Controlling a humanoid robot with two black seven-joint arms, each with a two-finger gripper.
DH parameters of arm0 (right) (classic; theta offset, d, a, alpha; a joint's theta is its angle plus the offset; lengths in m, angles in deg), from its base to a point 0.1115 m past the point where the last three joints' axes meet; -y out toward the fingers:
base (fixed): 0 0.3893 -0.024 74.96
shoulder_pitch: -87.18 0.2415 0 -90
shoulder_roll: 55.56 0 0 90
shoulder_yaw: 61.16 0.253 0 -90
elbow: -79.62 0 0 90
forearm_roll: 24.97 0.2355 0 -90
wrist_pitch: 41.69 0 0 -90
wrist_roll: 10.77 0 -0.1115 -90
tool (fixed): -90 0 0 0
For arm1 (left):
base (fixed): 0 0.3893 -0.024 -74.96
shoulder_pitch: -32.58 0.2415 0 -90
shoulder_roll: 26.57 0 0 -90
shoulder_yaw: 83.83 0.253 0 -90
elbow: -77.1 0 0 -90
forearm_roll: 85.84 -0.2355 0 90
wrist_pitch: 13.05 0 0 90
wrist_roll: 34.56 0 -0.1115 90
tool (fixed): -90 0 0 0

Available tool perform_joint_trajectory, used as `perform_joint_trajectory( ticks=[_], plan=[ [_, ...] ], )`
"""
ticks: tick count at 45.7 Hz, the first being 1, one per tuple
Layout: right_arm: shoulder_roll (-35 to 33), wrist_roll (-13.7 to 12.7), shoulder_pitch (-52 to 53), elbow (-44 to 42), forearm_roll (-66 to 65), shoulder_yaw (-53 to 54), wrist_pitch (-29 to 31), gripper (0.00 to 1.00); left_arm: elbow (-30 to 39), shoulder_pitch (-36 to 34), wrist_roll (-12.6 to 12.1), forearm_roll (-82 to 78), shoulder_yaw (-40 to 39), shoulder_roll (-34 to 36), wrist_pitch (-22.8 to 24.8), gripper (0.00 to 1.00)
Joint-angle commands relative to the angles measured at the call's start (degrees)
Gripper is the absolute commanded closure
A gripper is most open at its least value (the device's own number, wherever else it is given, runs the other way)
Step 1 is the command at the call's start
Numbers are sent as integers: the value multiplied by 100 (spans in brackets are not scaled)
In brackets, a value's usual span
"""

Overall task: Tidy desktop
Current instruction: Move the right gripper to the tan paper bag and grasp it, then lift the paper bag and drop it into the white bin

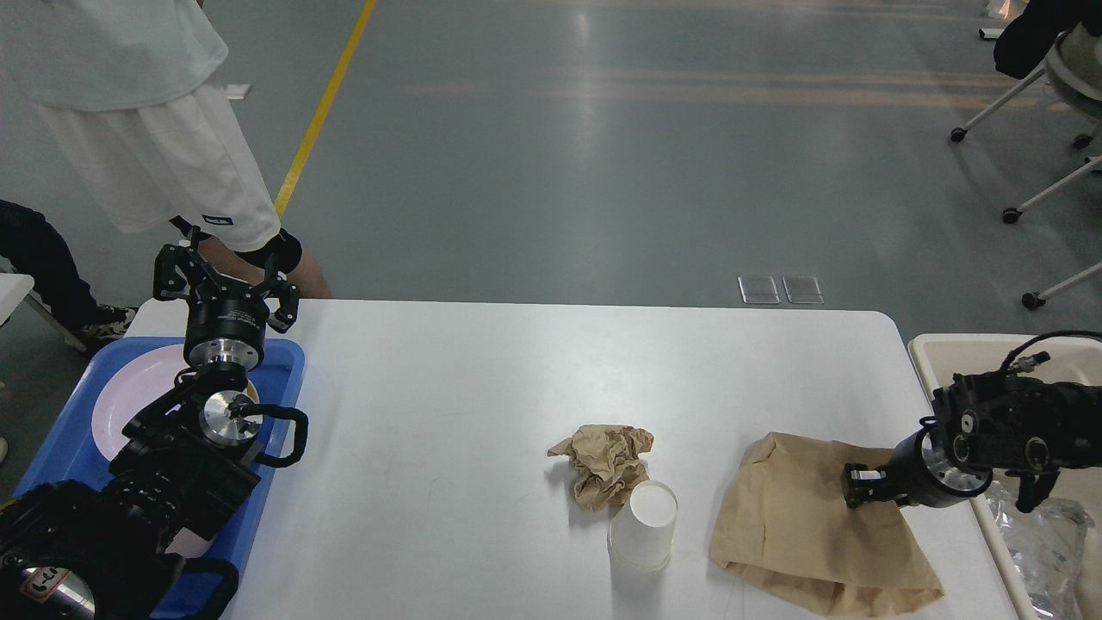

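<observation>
Nearest me, a flat brown paper bag [818,525] lies at the right front of the desktop [448,413], the white table filling the lower middle of my view. My right gripper [854,491] sits on the bag's upper right part; its fingers are closed. Just left, an upside-down white paper cup [642,525] touches a crumpled brown paper [607,461]. Farther left, my left gripper [225,274] hangs spread wide above a blue tray [284,366] holding a pink plate [129,396].
</observation>
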Motion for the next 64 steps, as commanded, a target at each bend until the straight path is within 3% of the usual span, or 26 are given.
perform_joint_trajectory(
  ticks=[1,22,33,43,48,52,62,64],
  plan=[
    [-25,27,124,-30,0,49,-19,100,0,5,0,0,8,0,0,4],
    [-1062,62,1196,532,17,665,86,100,0,5,0,0,0,0,0,4],
    [-2020,62,2751,611,35,700,1167,100,0,5,0,0,0,0,0,4],
    [-2846,62,3570,427,8,682,1282,100,0,5,0,0,0,0,0,4],
    [-2882,35,3325,-20,8,603,1168,100,0,5,0,0,0,0,0,4],
    [-2882,18,2518,-687,105,664,896,100,0,5,0,0,0,0,0,4],
    [-2320,27,-339,-1972,808,709,-976,100,0,5,0,0,0,0,0,4],
    [-2188,35,-752,-2165,940,709,-1187,91,0,5,0,0,0,0,0,4]
  ],
)
